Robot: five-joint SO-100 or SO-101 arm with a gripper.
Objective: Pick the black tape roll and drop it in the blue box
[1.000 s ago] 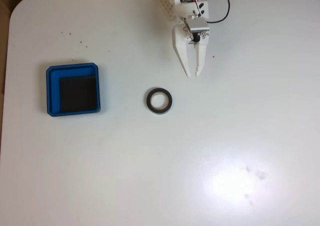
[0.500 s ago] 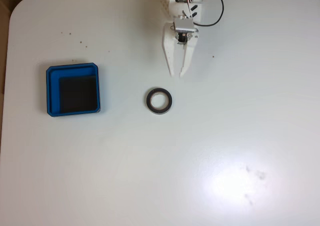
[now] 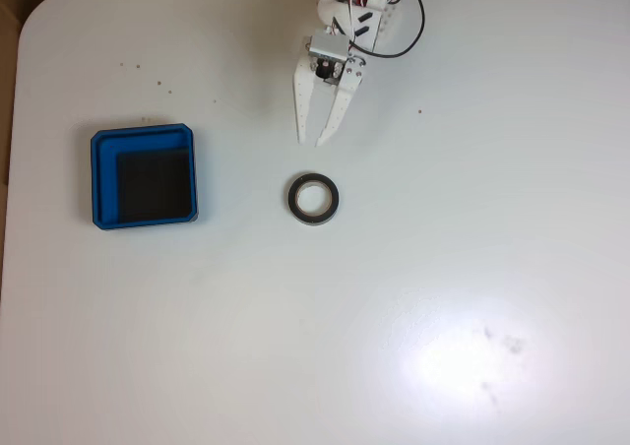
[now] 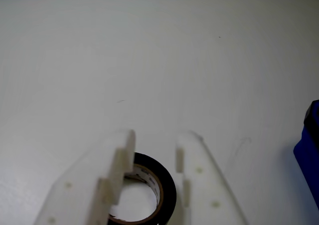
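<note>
In the fixed view the gripper [image 3: 309, 143] hung in the upper middle of the frame with its jaws all but closed, a narrow gap between the two white tips and nothing held. The black tape roll [image 3: 314, 198] lay flat on the white tabletop [image 3: 472, 228] just below those tips in the frame, close under them but apart from them, and almost in line with the way they pointed. That was the relation the next move hung on: the jaws pointed down the frame toward the roll, so reaching it looked to call for going forward and down rather than sideways. Being a ring, the roll offered no long axis to line up with.

In the wrist view the gripper [image 4: 154, 138] rose from the bottom edge, and the black tape roll [image 4: 167, 185] showed between and behind the jaws, its hollow centre toward the left jaw.

The blue box [image 3: 144, 175] sat at the left of the fixed view, well apart from the roll, and empty.
</note>
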